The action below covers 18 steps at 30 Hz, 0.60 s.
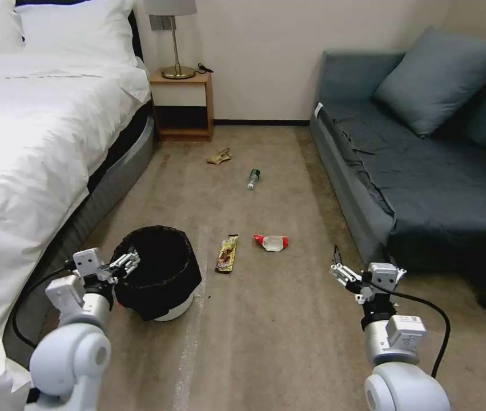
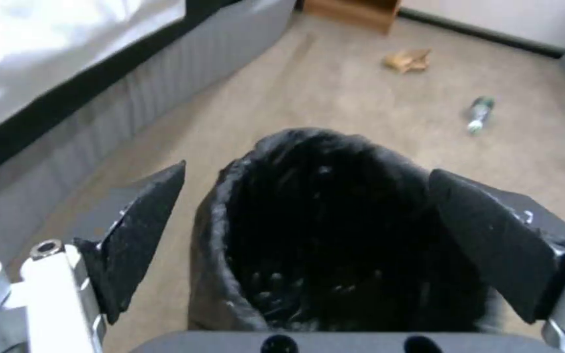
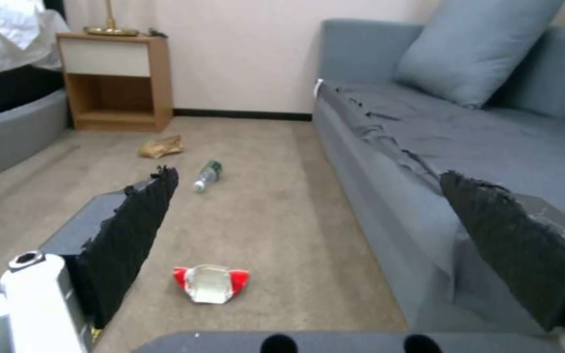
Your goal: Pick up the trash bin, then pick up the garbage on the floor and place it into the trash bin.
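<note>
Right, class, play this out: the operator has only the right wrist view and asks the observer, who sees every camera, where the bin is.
Observer: The trash bin stands on the carpet beside the bed, ahead on the robot's left.
Operator: Is the left gripper on it?
Observer: The left gripper is open at the bin's rim on the bed side, not closed on it.
Operator: Any litter I can't see?
Observer: A brown-gold wrapper lies between the bin and the red-and-white packet.
</note>
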{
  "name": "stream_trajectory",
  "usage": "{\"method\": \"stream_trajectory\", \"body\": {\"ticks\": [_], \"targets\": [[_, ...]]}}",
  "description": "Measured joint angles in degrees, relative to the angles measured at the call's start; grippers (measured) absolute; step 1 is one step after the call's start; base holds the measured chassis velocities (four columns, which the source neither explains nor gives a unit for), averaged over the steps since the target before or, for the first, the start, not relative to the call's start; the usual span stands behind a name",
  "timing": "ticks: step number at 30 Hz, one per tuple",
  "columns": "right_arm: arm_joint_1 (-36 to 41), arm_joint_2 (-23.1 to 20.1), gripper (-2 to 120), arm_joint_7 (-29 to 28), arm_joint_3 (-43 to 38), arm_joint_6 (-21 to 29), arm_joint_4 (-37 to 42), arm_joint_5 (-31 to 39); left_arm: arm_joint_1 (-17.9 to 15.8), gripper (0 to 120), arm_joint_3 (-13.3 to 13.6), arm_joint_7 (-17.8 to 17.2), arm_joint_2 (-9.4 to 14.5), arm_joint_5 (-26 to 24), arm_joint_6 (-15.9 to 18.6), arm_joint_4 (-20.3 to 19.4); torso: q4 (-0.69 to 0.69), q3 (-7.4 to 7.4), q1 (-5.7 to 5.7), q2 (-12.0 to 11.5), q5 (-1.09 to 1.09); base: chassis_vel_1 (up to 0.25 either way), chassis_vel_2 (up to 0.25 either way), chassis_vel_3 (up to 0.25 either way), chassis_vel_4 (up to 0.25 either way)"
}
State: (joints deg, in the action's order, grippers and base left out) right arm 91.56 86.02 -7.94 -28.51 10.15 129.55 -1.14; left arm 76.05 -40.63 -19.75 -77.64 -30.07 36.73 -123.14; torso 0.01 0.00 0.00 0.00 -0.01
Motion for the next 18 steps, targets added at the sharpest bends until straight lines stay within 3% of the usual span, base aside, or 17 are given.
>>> {"method": "stream_trajectory", "body": {"ticks": [5, 6, 7, 9, 10, 15, 16, 17, 18], "targets": [[0.18, -0.05, 100, 0.00, 0.32, -0.11, -0.17, -0.36, -1.88, 100, 0.02, -0.84, 1.30, -1.22, 0.65, 2.32, 0.00, 0.00, 0.00, 0.00, 0.00, 0.000, 0.000, 0.000, 0.000], [0.49, -0.13, 100, 0.05, 0.59, -0.21, -0.37, -0.72, -5.64, 100, 0.23, -2.21, 3.27, -2.84, 1.67, 6.59, -0.02, 0.01, 0.00, 0.00, 0.00, 0.000, 0.000, 0.000, 0.000], [0.66, -0.15, 100, 0.07, 0.61, -0.23, -0.46, -0.90, -7.38, 100, 0.41, -2.70, 4.25, -3.32, 2.18, 8.66, -0.02, 0.01, 0.00, 0.00, 0.00, 0.000, 0.000, 0.000, 0.000], [0.76, -0.16, 100, 0.10, 0.61, -0.27, -0.53, -1.01, -8.30, 100, 0.57, -3.02, 4.80, -3.65, 2.44, 9.90, -0.02, 0.01, 0.00, 0.00, 0.00, 0.000, 0.000, 0.000, 0.000], [0.85, -0.13, 100, 0.12, 0.48, -0.41, -0.65, -1.28, -10.11, 100, 0.87, -3.93, 6.00, -4.26, 3.13, 12.42, -0.01, 0.01, 0.00, 0.00, 0.00, 0.000, 0.000, 0.000, 0.000], [1.06, 0.05, 100, 0.14, 0.26, -0.69, -0.73, -1.63, -11.90, 100, 1.35, -4.72, 7.19, -5.03, 4.19, 15.69, -0.01, 0.01, 0.00, 0.00, 0.01, 0.000, 0.000, 0.000, 0.000], [1.19, 0.24, 100, 0.14, 0.13, -0.89, -0.66, -1.73, -13.15, 100, 2.26, -5.12, 7.61, -5.77, 4.47, 19.26, -0.01, 0.01, 0.00, 0.00, 0.01, 0.000, 0.000, 0.000, 0.000], [1.19, 0.24, 100, 0.14, 0.13, -0.89, -0.66, -1.73, -13.15, 100, 2.26, -5.12, 7.61, -5.77, 4.47, 19.26, -0.01, 0.01, 0.00, 0.00, 0.01, 0.000, 0.000, 0.000, 0.000], [1.20, 0.34, 100, 0.14, 0.05, -0.94, -0.53, -1.74, -14.14, 100, 3.00, -5.18, 7.69, -6.29, 4.58, 21.88, -0.01, 0.01, 0.00, 0.00, 0.00, 0.000, 0.000, 0.000, 0.000]]}}
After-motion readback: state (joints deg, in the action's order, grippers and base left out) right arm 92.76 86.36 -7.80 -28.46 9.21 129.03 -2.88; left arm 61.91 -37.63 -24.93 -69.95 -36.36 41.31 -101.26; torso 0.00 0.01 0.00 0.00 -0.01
